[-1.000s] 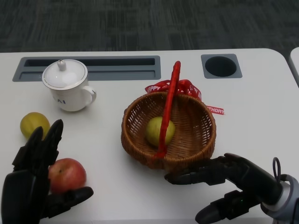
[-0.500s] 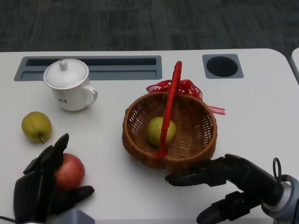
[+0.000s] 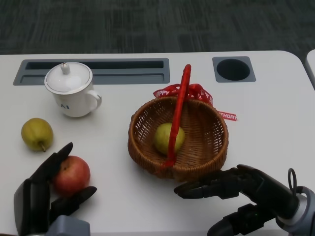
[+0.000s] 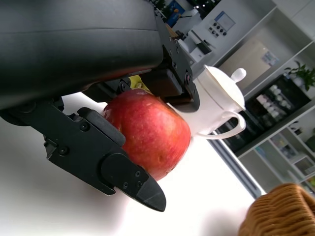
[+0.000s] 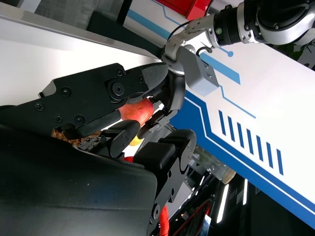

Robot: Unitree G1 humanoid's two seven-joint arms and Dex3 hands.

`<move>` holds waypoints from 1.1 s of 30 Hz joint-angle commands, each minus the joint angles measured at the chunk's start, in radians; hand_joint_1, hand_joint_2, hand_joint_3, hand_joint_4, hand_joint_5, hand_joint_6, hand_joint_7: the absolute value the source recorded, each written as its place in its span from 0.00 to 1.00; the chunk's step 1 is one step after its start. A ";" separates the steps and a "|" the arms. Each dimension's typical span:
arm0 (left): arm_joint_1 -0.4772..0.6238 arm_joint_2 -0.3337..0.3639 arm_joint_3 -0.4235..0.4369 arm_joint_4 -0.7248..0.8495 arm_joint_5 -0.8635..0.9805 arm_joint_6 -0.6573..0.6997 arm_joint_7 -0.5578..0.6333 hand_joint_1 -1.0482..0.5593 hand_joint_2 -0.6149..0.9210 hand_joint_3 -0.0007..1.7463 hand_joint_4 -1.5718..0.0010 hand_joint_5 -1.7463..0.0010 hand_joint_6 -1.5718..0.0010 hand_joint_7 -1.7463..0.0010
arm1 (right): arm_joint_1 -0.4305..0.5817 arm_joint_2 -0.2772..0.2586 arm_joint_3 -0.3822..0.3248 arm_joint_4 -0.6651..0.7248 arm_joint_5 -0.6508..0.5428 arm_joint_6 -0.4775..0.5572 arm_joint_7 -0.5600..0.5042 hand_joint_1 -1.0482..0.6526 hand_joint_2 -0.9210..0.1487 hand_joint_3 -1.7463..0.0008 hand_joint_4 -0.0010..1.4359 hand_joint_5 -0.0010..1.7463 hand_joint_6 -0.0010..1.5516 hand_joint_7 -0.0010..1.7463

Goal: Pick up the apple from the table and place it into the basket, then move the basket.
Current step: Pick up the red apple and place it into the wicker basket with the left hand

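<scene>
— While the red apple (image 3: pixel 72 175) is sitting on the desk (image 3: pixel 275 123) near its front left corner, what is the left hand (image 3: pixel 45 196) doing?
— Cupping it: fingers (image 3: pixel 54 162) behind, thumb in front, spread around the fruit; a firm grip cannot be told.
— Basket (image 3: pixel 177 137)?
— Standing mid-desk, red handle upright, holding a green fruit (image 3: pixel 169 138).
— Right hand (image 3: pixel 231 196)?
— Hovering at the front edge just beside the basket — fingers apart, holding nothing.
— Remaining items?
— Yellow-green fruit (image 3: pixel 37 133) by the left edge; lidded white cup (image 3: pixel 72 89) toward the back left.
</scene>
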 commanded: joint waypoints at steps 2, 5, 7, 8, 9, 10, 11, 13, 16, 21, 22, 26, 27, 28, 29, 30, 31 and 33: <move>0.034 -0.002 0.014 -0.075 -0.011 -0.075 0.049 0.53 0.96 0.01 0.23 0.97 0.33 0.98 | -0.003 -0.005 -0.005 -0.006 0.012 0.004 0.001 0.38 0.03 1.00 0.53 0.00 0.44 0.00; 0.048 -0.001 0.020 -0.127 0.009 -0.086 0.081 0.53 0.95 0.00 0.22 0.98 0.32 0.98 | -0.004 -0.003 -0.004 -0.002 0.014 0.003 0.006 0.38 0.02 0.99 0.54 0.00 0.44 0.00; 0.053 0.003 0.022 -0.151 0.024 -0.086 0.101 0.54 0.95 0.00 0.22 0.98 0.32 0.99 | -0.004 -0.001 -0.004 0.002 0.013 0.000 0.007 0.38 0.01 1.00 0.54 0.00 0.44 0.00; 0.056 0.004 0.023 -0.162 0.027 -0.087 0.105 0.54 0.95 0.00 0.22 0.98 0.32 0.99 | -0.004 0.001 -0.005 0.003 0.012 -0.002 0.007 0.38 0.01 1.00 0.54 0.00 0.44 0.00; 0.059 0.005 0.025 -0.174 0.029 -0.087 0.106 0.55 0.95 0.00 0.22 0.98 0.32 0.99 | -0.004 0.002 -0.005 0.005 0.012 -0.002 0.008 0.38 0.01 1.00 0.54 0.01 0.45 0.00; 0.063 0.006 0.026 -0.185 0.030 -0.087 0.106 0.55 0.95 0.00 0.22 0.98 0.32 0.99 | -0.004 0.003 -0.005 0.005 0.013 -0.002 0.009 0.38 0.01 1.00 0.55 0.01 0.45 0.00; 0.066 0.007 0.028 -0.198 0.032 -0.085 0.105 0.55 0.95 0.00 0.22 0.98 0.32 0.99 | -0.003 0.004 -0.005 0.006 0.014 -0.001 0.010 0.38 0.01 1.00 0.55 0.01 0.45 0.00; 0.074 0.009 0.030 -0.225 0.035 -0.082 0.098 0.54 0.95 0.00 0.22 0.98 0.32 0.99 | -0.002 0.004 -0.006 0.007 0.015 0.002 0.012 0.38 0.01 1.00 0.55 0.01 0.45 0.00; 0.090 0.013 0.032 -0.287 0.027 -0.082 0.065 0.54 0.95 0.00 0.22 0.98 0.32 1.00 | 0.000 0.001 -0.006 0.006 0.013 0.008 0.015 0.38 0.00 1.00 0.55 0.00 0.45 0.00; 0.127 0.007 0.029 -0.475 -0.075 -0.076 -0.089 0.53 0.95 0.00 0.22 0.98 0.32 1.00 | 0.005 0.004 -0.006 0.004 0.014 0.006 0.016 0.38 0.00 0.99 0.56 0.00 0.45 0.00; 0.133 0.005 0.028 -0.517 -0.103 -0.067 -0.129 0.53 0.95 0.00 0.22 0.99 0.32 1.00 | 0.006 0.005 -0.005 0.003 0.013 0.005 0.016 0.38 0.00 0.99 0.56 0.00 0.45 0.00; 0.129 -0.005 0.026 -0.662 -0.188 0.003 -0.267 0.53 0.94 0.00 0.20 0.98 0.31 0.99 | 0.009 0.006 -0.002 0.001 0.009 0.007 0.017 0.38 0.00 0.99 0.55 0.00 0.45 0.00; 0.123 -0.007 0.026 -0.695 -0.200 0.031 -0.296 0.53 0.94 0.00 0.20 0.98 0.31 0.99 | 0.010 0.007 -0.001 -0.001 0.009 0.008 0.017 0.38 0.00 0.99 0.55 0.00 0.45 0.00; 0.115 -0.009 0.027 -0.723 -0.208 0.058 -0.323 0.53 0.94 0.00 0.19 0.98 0.32 1.00 | 0.011 0.009 0.000 -0.001 0.010 0.009 0.017 0.38 0.00 0.99 0.56 0.00 0.45 0.00; 0.104 -0.009 0.027 -0.744 -0.215 0.079 -0.349 0.53 0.94 0.00 0.19 0.98 0.32 1.00 | 0.012 0.011 0.000 -0.002 0.012 0.009 0.019 0.38 0.00 0.99 0.56 0.00 0.45 0.00; 0.090 -0.009 0.026 -0.757 -0.225 0.095 -0.375 0.53 0.94 0.00 0.19 0.98 0.32 1.00 | 0.014 0.013 0.001 -0.002 0.013 0.009 0.019 0.38 0.00 0.99 0.56 0.00 0.45 0.00; 0.073 -0.010 0.024 -0.764 -0.239 0.110 -0.402 0.53 0.94 0.00 0.19 0.98 0.32 1.00 | 0.015 0.014 0.001 -0.002 0.013 0.009 0.019 0.38 0.00 0.99 0.56 0.00 0.45 0.00; 0.038 -0.016 0.021 -0.767 -0.257 0.145 -0.449 0.52 0.95 0.00 0.19 0.99 0.32 1.00 | 0.018 0.015 0.000 -0.004 0.011 0.010 0.017 0.39 0.00 1.00 0.56 0.00 0.45 0.00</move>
